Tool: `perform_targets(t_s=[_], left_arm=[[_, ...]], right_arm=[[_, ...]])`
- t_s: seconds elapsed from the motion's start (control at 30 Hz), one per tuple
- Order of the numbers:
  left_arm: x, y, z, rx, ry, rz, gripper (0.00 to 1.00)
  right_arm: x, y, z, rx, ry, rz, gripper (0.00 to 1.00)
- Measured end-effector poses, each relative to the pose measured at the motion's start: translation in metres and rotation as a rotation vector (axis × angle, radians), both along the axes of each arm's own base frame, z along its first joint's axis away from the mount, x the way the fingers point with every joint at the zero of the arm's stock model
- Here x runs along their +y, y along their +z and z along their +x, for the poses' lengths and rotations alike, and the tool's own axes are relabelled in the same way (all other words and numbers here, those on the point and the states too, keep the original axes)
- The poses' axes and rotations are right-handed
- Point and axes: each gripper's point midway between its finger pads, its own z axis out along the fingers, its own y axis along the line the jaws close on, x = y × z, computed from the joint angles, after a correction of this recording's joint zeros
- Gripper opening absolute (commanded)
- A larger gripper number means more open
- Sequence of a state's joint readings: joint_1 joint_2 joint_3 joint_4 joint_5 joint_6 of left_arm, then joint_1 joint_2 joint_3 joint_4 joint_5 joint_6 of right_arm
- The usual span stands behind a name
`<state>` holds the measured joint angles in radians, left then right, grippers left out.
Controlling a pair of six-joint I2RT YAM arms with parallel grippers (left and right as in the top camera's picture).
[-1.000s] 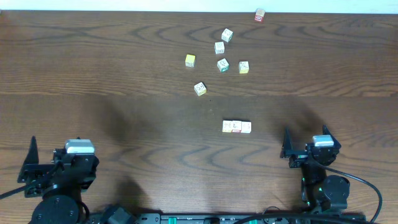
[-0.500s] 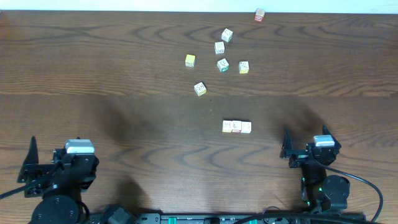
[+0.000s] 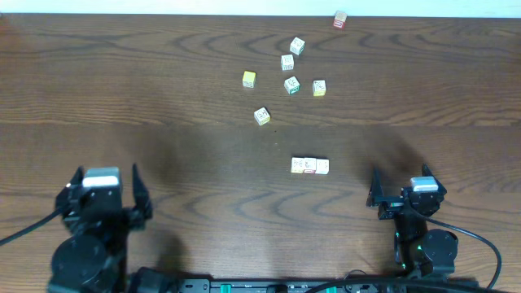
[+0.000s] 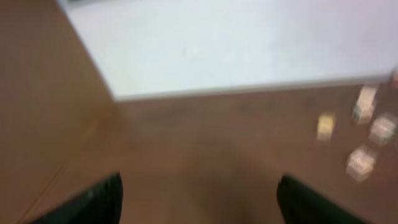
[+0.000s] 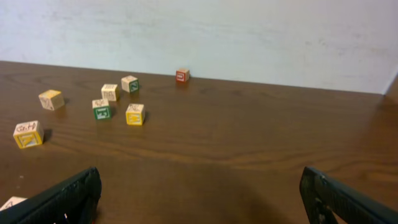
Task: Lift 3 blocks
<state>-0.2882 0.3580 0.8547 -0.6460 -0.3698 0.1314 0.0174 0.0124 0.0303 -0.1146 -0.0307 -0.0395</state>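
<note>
Three whitish blocks (image 3: 309,166) with small coloured marks lie side by side in a short row on the dark wooden table, right of centre. My left gripper (image 3: 107,181) is open at the near left, far from the row; its wrist view is blurred and shows only bare wood between the fingers (image 4: 99,199). My right gripper (image 3: 401,189) stands open at the near right, a short way right of and nearer than the row. One end block (image 5: 9,203) of the row peeks in at the lower left edge of the right wrist view, beside the right gripper (image 5: 199,199).
Several loose cubes are scattered farther back: a plain yellow one (image 3: 249,79), others (image 3: 291,85) around it, one (image 3: 261,116) nearer. A reddish-brown cube (image 3: 340,20) sits by the far edge, against a white wall (image 5: 249,37).
The left arm has swung to the right and turned, so its gripper now faces the far side of the table. The right arm and all cubes are unmoved.
</note>
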Motion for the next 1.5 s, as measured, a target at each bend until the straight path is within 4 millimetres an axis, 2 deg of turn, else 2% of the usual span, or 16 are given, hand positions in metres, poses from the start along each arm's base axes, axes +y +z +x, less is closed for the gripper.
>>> perform_targets(t_s=[0.03, 0.13, 0.27, 0.37, 0.43, 0.67, 0.83, 1.5], left_arm=[[-0.002, -0.006, 0.006, -0.019, -0.007, -0.023, 0.79], [-0.010, -0.007, 0.020, -0.211, -0.041, -0.100, 0.79], [-0.008, -0.036, 0.021, -0.332, -0.050, -0.145, 0.79], [-0.004, -0.073, 0.029, -0.294, -0.026, -0.174, 0.80], [-0.004, -0.089, 0.033, -0.260, -0.022, -0.182, 0.80], [-0.005, -0.128, 0.043, -0.230, -0.014, -0.207, 0.80], [-0.006, -0.164, 0.047, -0.153, -0.005, -0.219, 0.79], [-0.001, -0.165, 0.047, -0.154, 0.015, -0.243, 0.80]], right_arm=[[0.000, 0.000, 0.000, 0.002, 0.000, 0.000, 0.99], [0.000, 0.000, 0.000, 0.001, 0.000, 0.000, 0.99], [0.000, 0.000, 0.000, 0.001, 0.000, 0.002, 0.99], [0.000, 0.000, 0.000, 0.001, -0.001, 0.003, 0.99], [0.000, 0.000, 0.000, 0.001, -0.001, 0.003, 0.99], [0.000, 0.000, 0.000, 0.001, -0.001, 0.003, 0.99], [0.000, 0.000, 0.000, 0.001, -0.001, 0.003, 0.99], [0.000, 0.000, 0.000, 0.000, -0.001, 0.003, 0.99]])
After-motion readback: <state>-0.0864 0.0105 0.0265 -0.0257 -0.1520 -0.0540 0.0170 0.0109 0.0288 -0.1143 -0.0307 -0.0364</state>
